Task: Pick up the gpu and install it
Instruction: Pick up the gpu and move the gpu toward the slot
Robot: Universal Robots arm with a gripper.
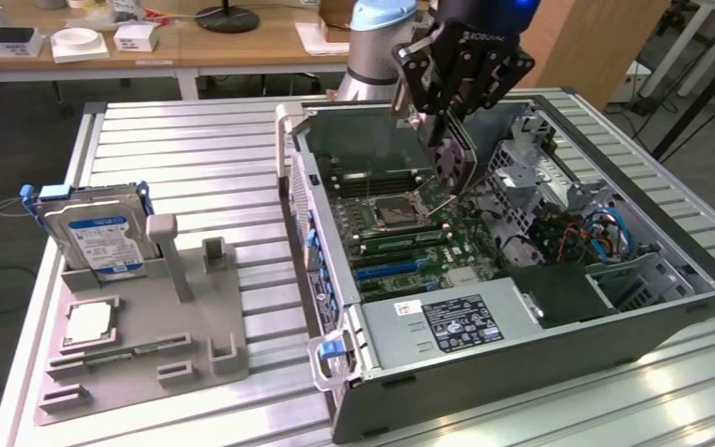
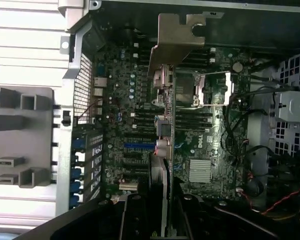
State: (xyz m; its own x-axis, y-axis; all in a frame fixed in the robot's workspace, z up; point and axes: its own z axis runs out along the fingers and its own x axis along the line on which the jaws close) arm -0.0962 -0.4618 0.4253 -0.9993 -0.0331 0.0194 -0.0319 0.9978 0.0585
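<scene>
My gripper (image 1: 449, 114) hangs over the open computer case (image 1: 332, 279) and is shut on the gpu (image 1: 452, 160), a thin dark card held on edge and pointing down into the case. The card's lower end hovers well above the motherboard (image 1: 408, 244), near the processor socket (image 1: 397, 214). In the wrist view the gpu (image 2: 163, 132) runs edge-on away from the gripper (image 2: 162, 205), with its silver bracket (image 2: 177, 37) at the far end over the motherboard (image 2: 120, 100). The blue expansion slots (image 2: 138, 146) lie just beside the card's line.
A grey parts holder (image 1: 146, 345) at the exterior view's left carries the blue-labelled hard drive (image 1: 100, 235), a processor (image 1: 90, 324) and a memory stick (image 1: 128, 354). Inside the case are the power supply (image 1: 451, 324), drive cage (image 1: 544, 168) and loose cables (image 1: 594, 237).
</scene>
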